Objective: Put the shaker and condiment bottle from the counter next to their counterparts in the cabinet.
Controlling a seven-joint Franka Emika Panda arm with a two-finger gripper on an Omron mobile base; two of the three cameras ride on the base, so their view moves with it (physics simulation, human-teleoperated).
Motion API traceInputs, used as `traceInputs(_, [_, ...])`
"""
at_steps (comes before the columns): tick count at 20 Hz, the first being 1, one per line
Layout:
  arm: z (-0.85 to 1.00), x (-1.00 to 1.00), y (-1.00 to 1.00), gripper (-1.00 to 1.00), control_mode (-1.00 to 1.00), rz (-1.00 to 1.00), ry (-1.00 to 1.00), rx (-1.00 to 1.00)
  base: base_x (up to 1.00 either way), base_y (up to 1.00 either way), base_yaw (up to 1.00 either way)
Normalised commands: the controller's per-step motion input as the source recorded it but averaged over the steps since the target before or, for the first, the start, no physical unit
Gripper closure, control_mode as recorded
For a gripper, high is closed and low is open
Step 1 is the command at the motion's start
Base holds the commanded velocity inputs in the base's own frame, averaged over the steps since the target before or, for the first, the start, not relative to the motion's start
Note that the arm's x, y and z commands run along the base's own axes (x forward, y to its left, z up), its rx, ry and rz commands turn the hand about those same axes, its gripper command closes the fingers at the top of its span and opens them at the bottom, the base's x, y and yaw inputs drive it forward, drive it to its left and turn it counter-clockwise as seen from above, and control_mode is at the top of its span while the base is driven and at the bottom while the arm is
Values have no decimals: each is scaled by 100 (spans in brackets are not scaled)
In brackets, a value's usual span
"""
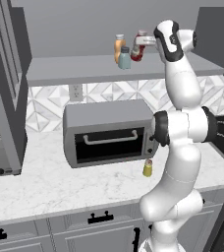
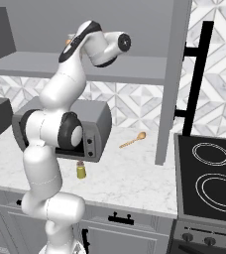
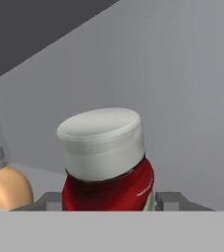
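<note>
Clamping the red condiment bottle (image 3: 109, 189) by its body just under the white cap, the gripper (image 1: 142, 45) holds it at the grey cabinet shelf (image 1: 74, 69), tilted, close beside the orange bottle (image 1: 119, 47) and the teal-grey shaker (image 1: 125, 59). Rigid and probably light, the bottle looks smooth and rounded, so a grip on the widest part of the body seems safer than the cap. Below, the yellow shaker (image 1: 147, 168) waits on the marble counter (image 1: 60, 187) by the toaster oven (image 1: 109, 133).
</note>
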Motion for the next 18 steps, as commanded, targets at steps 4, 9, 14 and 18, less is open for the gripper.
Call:
traceInputs(4, [-37,2,21,100,-100,8,0,0,0,0,0])
traceInputs(9, [-40,5,16,100,-100,11,0,0,0,0,0])
traceInputs(14, [-64,10,28,-100,-100,14,0,0,0,0,0])
traceInputs(18, [-56,1,14,-100,-100,12,0,0,0,0,0])
